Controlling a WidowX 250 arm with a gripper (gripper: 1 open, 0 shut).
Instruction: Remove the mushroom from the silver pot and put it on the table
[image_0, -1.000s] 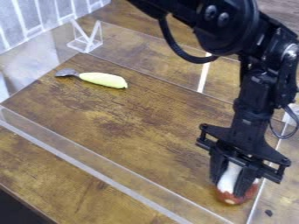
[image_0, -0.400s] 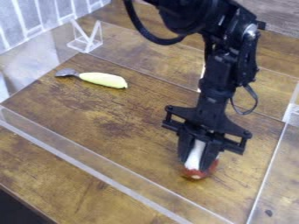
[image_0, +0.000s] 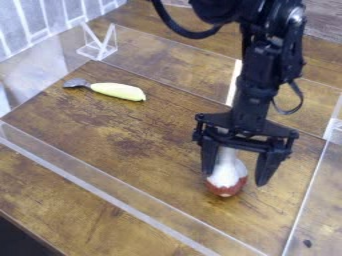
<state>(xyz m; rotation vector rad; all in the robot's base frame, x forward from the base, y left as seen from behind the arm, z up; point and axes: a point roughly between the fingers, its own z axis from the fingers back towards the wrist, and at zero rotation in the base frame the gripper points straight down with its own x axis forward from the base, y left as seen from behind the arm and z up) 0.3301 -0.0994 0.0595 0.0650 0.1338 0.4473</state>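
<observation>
The hand points straight down over the wooden counter, its two black fingers spread wide, one on each side of the mushroom. The mushroom sits on the counter between them, red-brown cap low and white stem rising toward the palm; it seems to stand free of both fingers, though the picture is too coarse to be sure that neither one brushes it. It lies near the counter's right side, inside the clear acrylic strips that frame the boards. A yellow-handled utensil lies well apart, toward the far left. The dark arm rises from the hand to the top edge.
</observation>
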